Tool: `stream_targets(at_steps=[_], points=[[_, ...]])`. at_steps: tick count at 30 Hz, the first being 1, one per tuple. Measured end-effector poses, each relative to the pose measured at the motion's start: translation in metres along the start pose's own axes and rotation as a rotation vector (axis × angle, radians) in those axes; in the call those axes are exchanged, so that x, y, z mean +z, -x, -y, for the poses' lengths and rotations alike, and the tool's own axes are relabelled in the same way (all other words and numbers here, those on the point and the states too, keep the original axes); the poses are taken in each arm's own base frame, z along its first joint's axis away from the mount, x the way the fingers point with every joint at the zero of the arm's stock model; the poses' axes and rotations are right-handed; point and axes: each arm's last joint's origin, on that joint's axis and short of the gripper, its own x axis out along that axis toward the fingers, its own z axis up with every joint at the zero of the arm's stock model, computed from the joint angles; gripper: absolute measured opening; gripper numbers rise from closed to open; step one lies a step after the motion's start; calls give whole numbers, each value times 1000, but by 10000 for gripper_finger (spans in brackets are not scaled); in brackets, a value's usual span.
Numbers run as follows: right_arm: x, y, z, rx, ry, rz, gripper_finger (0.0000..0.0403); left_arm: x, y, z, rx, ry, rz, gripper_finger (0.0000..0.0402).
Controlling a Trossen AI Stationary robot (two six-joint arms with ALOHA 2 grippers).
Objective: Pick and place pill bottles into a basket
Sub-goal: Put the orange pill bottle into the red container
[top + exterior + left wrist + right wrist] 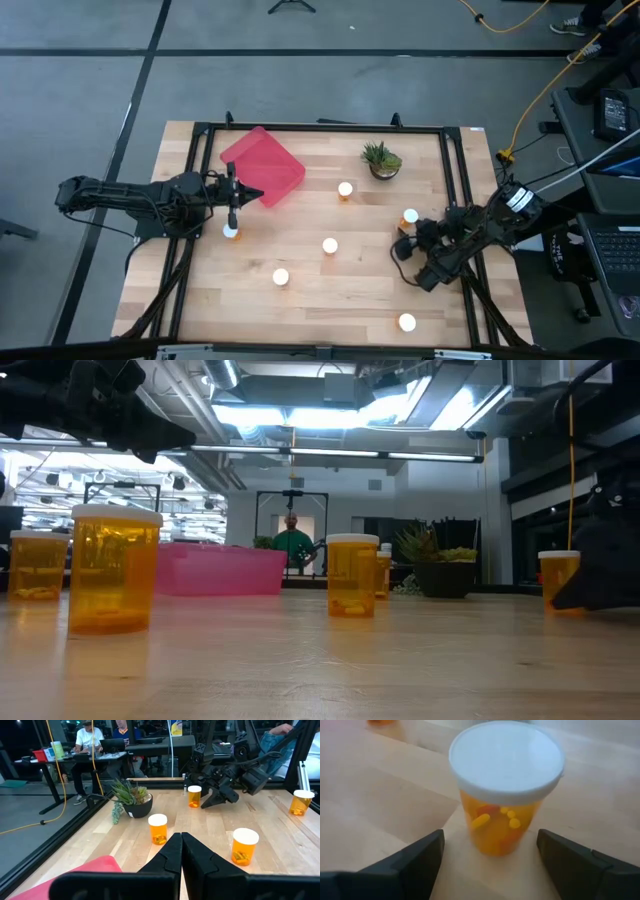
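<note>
Several orange pill bottles with white caps stand upright on the wooden table, among them one beside the basket (231, 231) and one at mid-table (330, 246). The red-pink basket (262, 165) lies flat at the far left. My left gripper (233, 200) is shut and empty, raised by the basket's near corner, with that first bottle just nearer than it. My right gripper (490, 855) is open low at the table's right. Its fingers stand on either side of one bottle (502, 785), which also shows in the high view (410, 217), without touching it.
A small potted plant (381, 160) stands at the far middle-right. Other bottles stand at the far middle (345, 190), the near middle (281, 277) and the near right (407, 322). A black frame (455, 170) runs around the table. People sit at desks beyond the table (90, 740).
</note>
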Motion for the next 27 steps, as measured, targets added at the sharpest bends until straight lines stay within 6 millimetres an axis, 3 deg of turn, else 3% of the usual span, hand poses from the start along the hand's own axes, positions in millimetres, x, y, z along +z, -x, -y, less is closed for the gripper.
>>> stream_targets(at_steps=[27], points=[[10, -17, -6, -46, 15, 39, 315, 0, 0, 0, 0, 0, 0, 2]])
